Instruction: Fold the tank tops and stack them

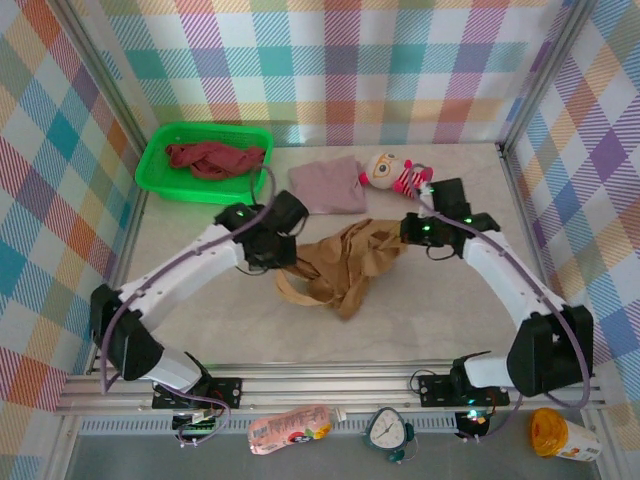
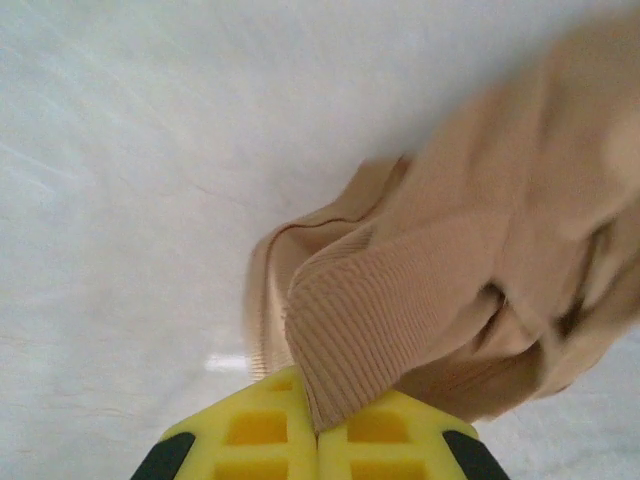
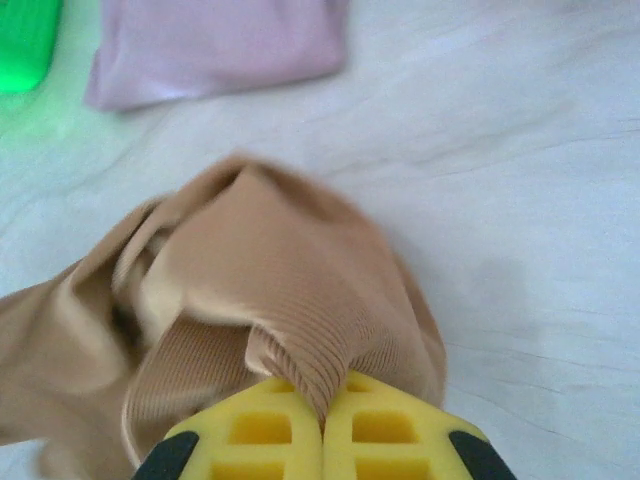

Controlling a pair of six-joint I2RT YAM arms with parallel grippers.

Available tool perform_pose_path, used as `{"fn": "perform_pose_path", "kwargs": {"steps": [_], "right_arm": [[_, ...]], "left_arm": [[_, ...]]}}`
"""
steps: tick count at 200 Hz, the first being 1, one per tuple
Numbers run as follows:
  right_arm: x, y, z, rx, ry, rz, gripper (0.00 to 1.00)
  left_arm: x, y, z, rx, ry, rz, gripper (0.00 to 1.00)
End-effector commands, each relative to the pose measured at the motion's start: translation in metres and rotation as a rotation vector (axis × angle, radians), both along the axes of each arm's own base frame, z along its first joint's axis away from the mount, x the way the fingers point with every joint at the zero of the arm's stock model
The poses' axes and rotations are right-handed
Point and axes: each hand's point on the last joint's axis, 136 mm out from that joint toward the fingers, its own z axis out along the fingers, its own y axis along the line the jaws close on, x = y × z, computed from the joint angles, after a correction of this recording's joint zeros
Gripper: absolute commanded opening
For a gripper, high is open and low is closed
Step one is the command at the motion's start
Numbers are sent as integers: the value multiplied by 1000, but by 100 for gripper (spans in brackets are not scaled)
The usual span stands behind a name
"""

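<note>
The tan-brown tank top [image 1: 345, 262] hangs crumpled over mid-table, its ribbed cloth pinched at both sides. My left gripper [image 1: 288, 252] is shut on its left edge; the yellow jaws [image 2: 318, 432] clamp a ribbed fold [image 2: 400, 320]. My right gripper [image 1: 404, 236] is shut on its right edge, a bunched ribbed fold [image 3: 300, 330] caught between the yellow jaws [image 3: 323, 432]. The mauve-pink tank top [image 1: 328, 186] lies folded flat behind, also seen in the right wrist view [image 3: 215, 45]. The dark maroon-red tank top [image 1: 212, 158] sits heaped in the green basket [image 1: 158, 176].
A pink-and-white striped plush toy [image 1: 396, 173] lies right of the folded pink top. The green basket's corner [image 3: 25, 40] shows in the right wrist view. Checked walls enclose the table on three sides. A bottle, a clock and a cup lie below the front rail.
</note>
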Motion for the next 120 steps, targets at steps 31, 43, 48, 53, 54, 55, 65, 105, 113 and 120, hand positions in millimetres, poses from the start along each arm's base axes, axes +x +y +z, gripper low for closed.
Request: {"fn": "perform_pose_path", "kwargs": {"steps": [31, 43, 48, 53, 54, 55, 65, 105, 113, 120], "right_arm": [[-10, -52, 102, -46, -252, -55, 4], [-14, -63, 127, -66, -329, -70, 4], [-17, -64, 136, -75, -358, -63, 3], [-21, -63, 144, -79, -387, -47, 4], [-22, -63, 146, -80, -393, -43, 4], [-23, -62, 148, -79, -398, -39, 4], [-35, -56, 160, -65, -447, 6, 4], [-89, -28, 163, 10, -570, 202, 4], [-94, -25, 149, 20, -546, 223, 4], [-93, -24, 136, 31, -515, 222, 5]], "left_arm": [[-4, 69, 117, 153, -236, -5, 0], [-7, 78, 134, 147, -282, 7, 0], [-8, 79, 138, 138, -295, 5, 0], [-10, 79, 140, 121, -305, 0, 0], [-11, 79, 141, 117, -306, 0, 0], [-10, 79, 140, 116, -304, -2, 0], [-16, 73, 140, 63, -310, -28, 0], [-35, 82, 117, -10, -313, -4, 0], [-35, 87, 106, -8, -286, 15, 0], [-32, 86, 95, -17, -264, 20, 0]]}}
